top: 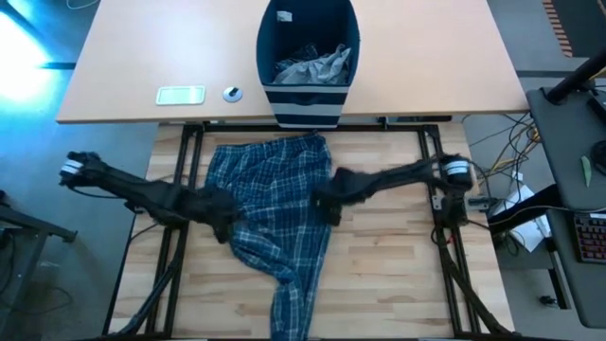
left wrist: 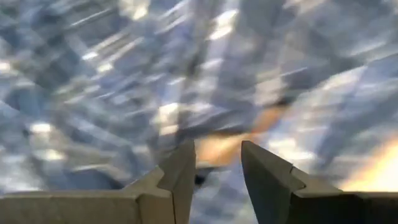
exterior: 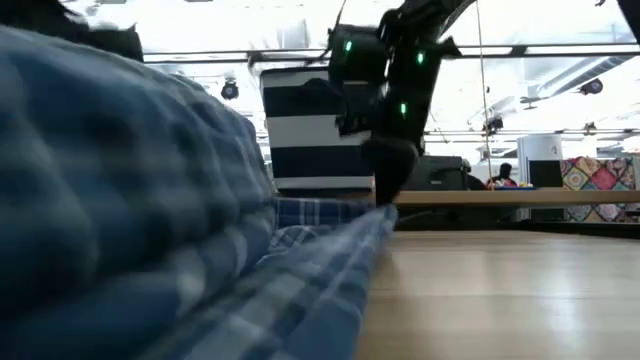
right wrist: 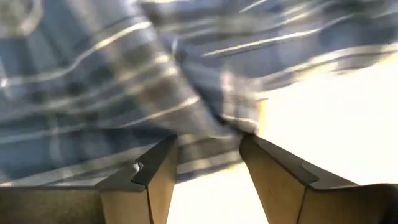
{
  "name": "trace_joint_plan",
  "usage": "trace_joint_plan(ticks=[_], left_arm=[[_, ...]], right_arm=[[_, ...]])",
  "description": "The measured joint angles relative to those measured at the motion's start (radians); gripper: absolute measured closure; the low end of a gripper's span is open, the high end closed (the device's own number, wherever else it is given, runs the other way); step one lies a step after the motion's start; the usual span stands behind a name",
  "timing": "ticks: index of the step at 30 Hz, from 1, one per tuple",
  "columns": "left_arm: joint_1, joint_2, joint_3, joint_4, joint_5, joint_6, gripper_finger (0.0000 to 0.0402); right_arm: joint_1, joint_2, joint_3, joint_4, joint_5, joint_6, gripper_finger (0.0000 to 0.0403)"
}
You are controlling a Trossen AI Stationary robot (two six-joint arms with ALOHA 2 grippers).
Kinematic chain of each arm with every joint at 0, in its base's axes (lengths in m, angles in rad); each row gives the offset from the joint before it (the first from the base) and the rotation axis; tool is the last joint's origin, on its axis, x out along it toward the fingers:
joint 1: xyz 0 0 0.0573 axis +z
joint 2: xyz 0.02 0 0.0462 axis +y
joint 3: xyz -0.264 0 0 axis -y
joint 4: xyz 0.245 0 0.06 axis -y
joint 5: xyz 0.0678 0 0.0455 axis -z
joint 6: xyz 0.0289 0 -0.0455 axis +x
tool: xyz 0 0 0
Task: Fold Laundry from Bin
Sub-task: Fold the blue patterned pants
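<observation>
Your left claw (top: 223, 214) sits on the left edge of the blue-and-white plaid trousers (top: 275, 227), and in its wrist view its fingers (left wrist: 177, 180) stand apart with a gap between them; you see blurred plaid cloth just ahead, but you cannot tell whether any of it is pinched. Your right claw (top: 327, 204) meets the trousers' right edge, opposite the left one. Its wrist view shows its fingers (right wrist: 155, 171) parted too, with a fold of plaid cloth lying between their tips and pale wood beside it; whether they clamp that fold you cannot tell either.

Between the two claws you have the trousers spread on the light wooden tabletop (top: 388, 275), waist end toward the bin (top: 309, 66), one leg trailing toward the near edge. In the low view the cloth bulks up close on the left and the right arm comes down behind it.

Past the trousers, the navy bin with pale stripes stands on the farther tabletop, just beyond the waist end. Inside it you can see crumpled grey cloth (top: 317, 66). Left of the bin lie a flat pale rectangular object (top: 180, 95) and a small round object (top: 232, 93).
</observation>
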Motion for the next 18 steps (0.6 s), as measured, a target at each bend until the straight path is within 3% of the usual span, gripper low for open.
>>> trace_joint_plan(ticks=[3,6,11,18], left_arm=[[-0.070,-0.072,-0.001,0.137,0.016,-0.072,0.0287],[-0.139,-0.037,-0.010,0.329,-0.076,-0.083,0.0287],[-0.152,0.209,-0.028,0.662,-0.117,-0.074,0.0287],[-0.171,0.599,0.019,0.972,0.027,-0.087,0.0287]], right_arm=[[-0.014,-0.048,0.002,0.007,0.011,0.000,0.0218],[0.018,-0.080,0.001,0.038,0.003,0.019,0.0218],[0.139,-0.093,0.002,0.143,-0.018,0.083,0.0218],[0.313,-0.028,0.000,0.375,-0.038,0.201,0.0218]])
